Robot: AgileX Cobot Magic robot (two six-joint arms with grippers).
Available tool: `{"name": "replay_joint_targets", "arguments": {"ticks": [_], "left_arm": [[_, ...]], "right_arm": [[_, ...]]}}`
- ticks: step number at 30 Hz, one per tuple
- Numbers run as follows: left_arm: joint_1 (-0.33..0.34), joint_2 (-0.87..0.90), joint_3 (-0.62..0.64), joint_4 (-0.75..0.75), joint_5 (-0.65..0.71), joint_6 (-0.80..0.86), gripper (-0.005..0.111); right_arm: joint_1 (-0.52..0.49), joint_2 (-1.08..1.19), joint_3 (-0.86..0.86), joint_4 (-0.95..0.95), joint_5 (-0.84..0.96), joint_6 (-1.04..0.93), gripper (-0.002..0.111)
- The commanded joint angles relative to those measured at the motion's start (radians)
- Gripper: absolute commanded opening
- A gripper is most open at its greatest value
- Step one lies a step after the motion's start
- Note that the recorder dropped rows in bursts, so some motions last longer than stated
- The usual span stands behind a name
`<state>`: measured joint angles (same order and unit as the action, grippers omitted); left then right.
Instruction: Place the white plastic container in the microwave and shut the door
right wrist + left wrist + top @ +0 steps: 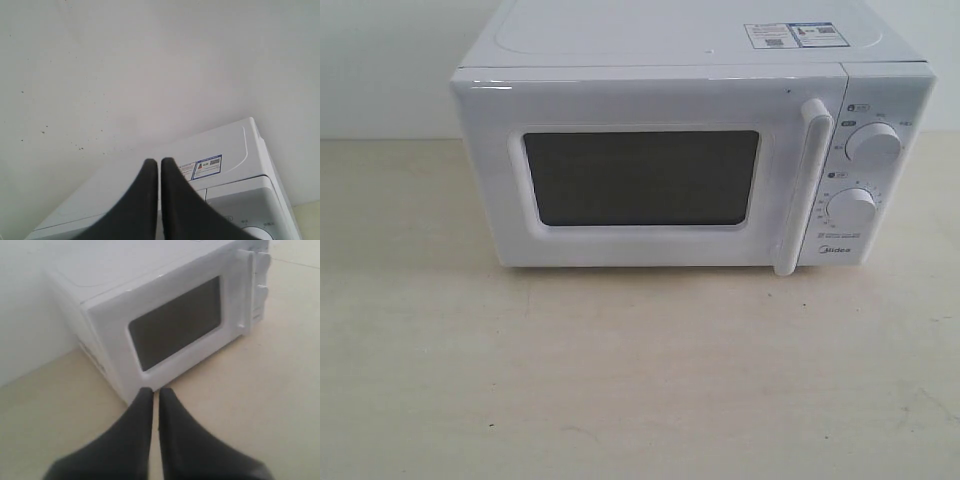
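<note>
Your left gripper (pixel 155 391) has its two dark, smooth, tapering fingers (pixel 142 430) pressed together with only a hairline seam between them. It grips nothing and hangs over the pale matte tabletop (pixel 620 380), with the left front corner of the boxy white Midea microwave (pixel 692 40) just beyond its tips. Your right gripper (pixel 159 161) is pinched together the same way and is empty, its tips seen against the microwave's flat top near the blue-and-white stickers (pixel 790 35). The glossy white side-hinged door (pixel 640 100) lies flush with the front, and its vertical rounded bar handle (pixel 800 185) stands just left of two round white dials (pixel 873 143). Its dark rectangular window (pixel 640 178) reveals nothing inside.
</note>
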<state>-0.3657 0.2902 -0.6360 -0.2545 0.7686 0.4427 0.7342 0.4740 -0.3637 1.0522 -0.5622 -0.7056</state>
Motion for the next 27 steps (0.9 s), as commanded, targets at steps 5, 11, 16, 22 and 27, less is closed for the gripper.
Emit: {"name": "replay_joint_targets", "arguments": {"ticks": [5, 11, 16, 22, 27], "left_arm": [[0.184, -0.212, 0.001, 0.050, 0.038, 0.010, 0.004], [0.199, -0.280, 0.036, 0.073, -0.018, 0.021, 0.004], [0.243, -0.290, 0.112, 0.108, -0.168, 0.021, 0.004], [0.263, -0.290, 0.200, 0.094, -0.211, 0.013, 0.004], [0.263, -0.290, 0.235, 0.127, -0.241, 0.013, 0.004]], "right_arm": [[-0.005, -0.003, 0.006, -0.006, -0.003, -0.010, 0.000], [-0.005, -0.003, 0.006, -0.006, -0.003, -0.010, 0.000], [-0.005, -0.003, 0.006, -0.006, -0.003, -0.010, 0.000], [-0.005, -0.003, 0.006, -0.008, -0.007, -0.010, 0.000], [-0.005, -0.003, 0.006, -0.008, -0.007, -0.010, 0.000]]}}
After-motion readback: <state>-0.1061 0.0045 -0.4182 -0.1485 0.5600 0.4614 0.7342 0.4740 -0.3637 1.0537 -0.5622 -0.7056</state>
